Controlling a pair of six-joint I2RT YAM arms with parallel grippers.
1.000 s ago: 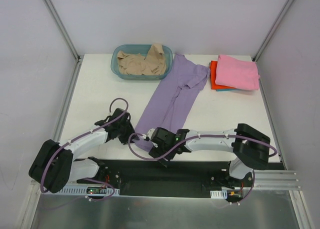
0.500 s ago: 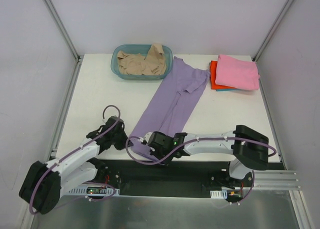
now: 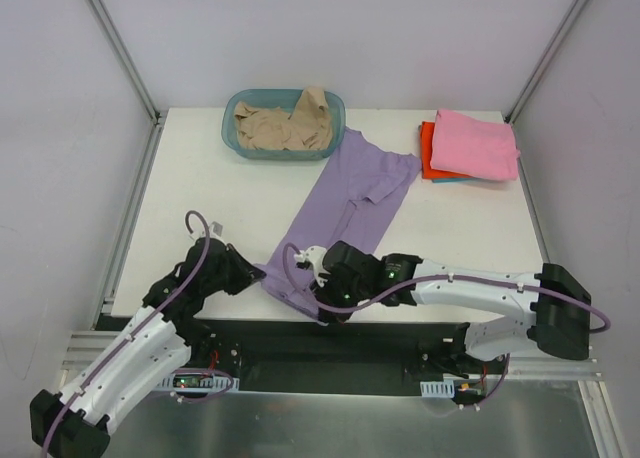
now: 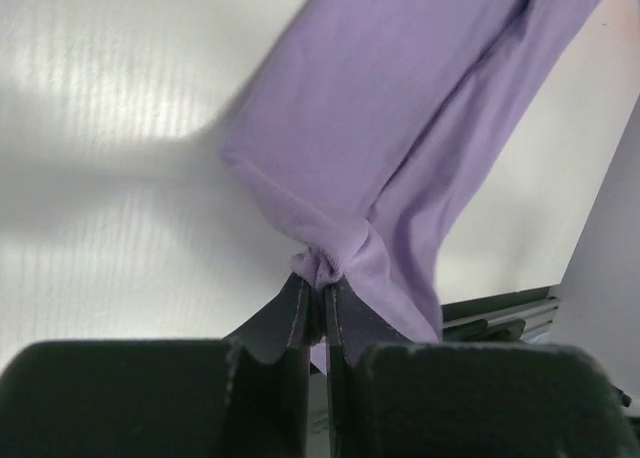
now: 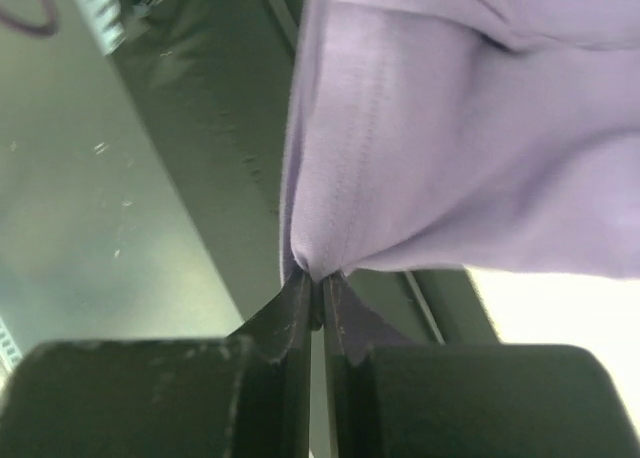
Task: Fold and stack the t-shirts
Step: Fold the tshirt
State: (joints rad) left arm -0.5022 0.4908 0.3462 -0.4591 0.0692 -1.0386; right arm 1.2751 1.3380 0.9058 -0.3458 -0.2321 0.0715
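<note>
Top external view: the lavender t-shirt lies diagonally on the surface, its long axis running from near hem toward far right; jaws of left arm and right arm are clamped on that hem (left at its corner); a second ago they stood apart, the shirt lying farther back.

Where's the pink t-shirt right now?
In the top view, the pink t-shirt lies folded at far right, atop the orange-red t-shirt, right of the lavender t-shirt.
</note>
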